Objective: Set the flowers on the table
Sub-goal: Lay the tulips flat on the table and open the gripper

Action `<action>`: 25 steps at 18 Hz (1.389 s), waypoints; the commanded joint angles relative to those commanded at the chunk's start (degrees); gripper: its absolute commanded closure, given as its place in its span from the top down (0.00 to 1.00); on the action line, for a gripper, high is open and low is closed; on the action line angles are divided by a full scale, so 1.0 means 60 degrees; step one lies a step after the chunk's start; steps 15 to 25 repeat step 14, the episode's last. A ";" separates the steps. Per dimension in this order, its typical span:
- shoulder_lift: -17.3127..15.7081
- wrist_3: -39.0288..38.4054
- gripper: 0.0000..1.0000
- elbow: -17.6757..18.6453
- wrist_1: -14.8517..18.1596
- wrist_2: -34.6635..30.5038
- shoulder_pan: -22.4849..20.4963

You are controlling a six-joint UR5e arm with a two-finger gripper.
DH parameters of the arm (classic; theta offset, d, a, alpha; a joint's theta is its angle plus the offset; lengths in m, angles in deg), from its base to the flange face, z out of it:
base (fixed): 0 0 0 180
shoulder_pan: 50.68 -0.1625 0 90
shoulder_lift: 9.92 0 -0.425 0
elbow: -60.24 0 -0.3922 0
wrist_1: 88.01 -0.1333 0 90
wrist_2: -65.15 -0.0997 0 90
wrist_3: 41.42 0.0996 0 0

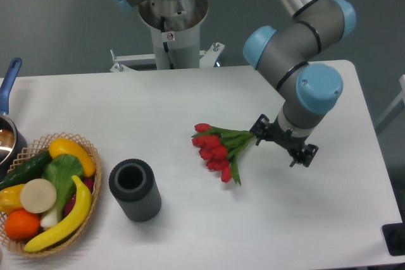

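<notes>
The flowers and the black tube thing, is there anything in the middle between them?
No. In the camera view, only bare white table lies between the flowers and the dark cylinder. The gripper is at the flowers' stem end.

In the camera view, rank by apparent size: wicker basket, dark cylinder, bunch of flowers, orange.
1. wicker basket
2-3. dark cylinder and flowers: they look alike, so no ranking between them
4. orange
</notes>
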 joint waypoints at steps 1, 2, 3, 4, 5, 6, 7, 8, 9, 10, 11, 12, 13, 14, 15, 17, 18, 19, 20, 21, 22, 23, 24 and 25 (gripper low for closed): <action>-0.0045 0.0000 1.00 0.0015 -0.0014 0.0146 -0.0118; -0.0117 0.0044 1.00 0.0044 -0.0029 0.0191 -0.0206; -0.0249 0.0218 1.00 0.0059 -0.0014 0.0133 -0.0279; -0.0323 0.0612 1.00 0.0044 0.0000 0.0118 -0.0352; -0.0323 0.1080 1.00 0.0044 0.0000 0.0104 -0.0382; -0.0338 0.1389 1.00 0.0030 0.0015 0.0104 -0.0411; -0.0396 0.1508 1.00 0.0029 0.0001 0.0089 -0.0441; -0.0484 0.1524 1.00 -0.0029 0.0029 0.0103 -0.0557; -0.0542 0.1538 1.00 -0.0073 0.0044 0.0104 -0.0631; -0.0543 0.1553 1.00 -0.0088 0.0073 0.0089 -0.0632; -0.0543 0.1611 1.00 -0.0117 0.0088 0.0103 -0.0646; -0.0558 0.1655 1.00 -0.0132 0.0088 0.0089 -0.0632; -0.0587 0.1699 1.00 -0.0146 0.0088 0.0089 -0.0646; -0.0587 0.1758 1.00 -0.0132 0.0088 0.0031 -0.0646; -0.0587 0.1758 1.00 -0.0132 0.0088 0.0031 -0.0646; -0.0587 0.1758 1.00 -0.0132 0.0088 0.0031 -0.0646; -0.0587 0.1758 1.00 -0.0132 0.0088 0.0031 -0.0646; -0.0587 0.1758 1.00 -0.0132 0.0088 0.0031 -0.0646; -0.0587 0.1758 1.00 -0.0132 0.0088 0.0031 -0.0646; -0.0587 0.1758 1.00 -0.0132 0.0088 0.0031 -0.0646; -0.0587 0.1758 1.00 -0.0132 0.0088 0.0031 -0.0646; -0.0587 0.1758 1.00 -0.0132 0.0088 0.0031 -0.0646; -0.0587 0.1758 1.00 -0.0132 0.0088 0.0031 -0.0646; -0.0587 0.1758 1.00 -0.0132 0.0088 0.0031 -0.0646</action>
